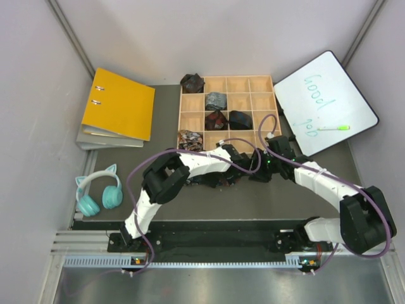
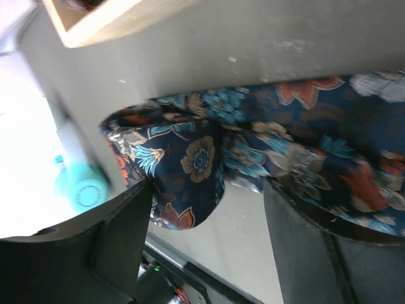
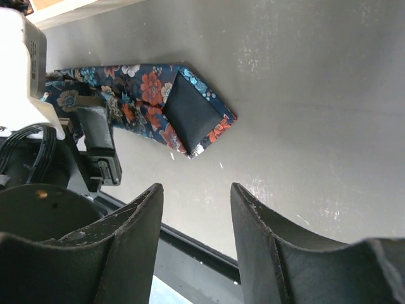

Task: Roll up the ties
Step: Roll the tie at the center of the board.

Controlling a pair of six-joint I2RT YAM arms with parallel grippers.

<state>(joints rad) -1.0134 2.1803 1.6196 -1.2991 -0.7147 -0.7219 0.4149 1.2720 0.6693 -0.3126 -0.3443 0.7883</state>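
We see the left gripper (image 2: 209,190) spread open astride the folded end of the navy floral tie (image 2: 304,139), the right gripper (image 3: 196,190) at its 3 o'clock, open and empty.

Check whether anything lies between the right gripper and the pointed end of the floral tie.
Nothing visible does. In the right wrist view only bare grey table separates the open right gripper from the pointed end of the floral tie, which lies flat ahead of its fingers.
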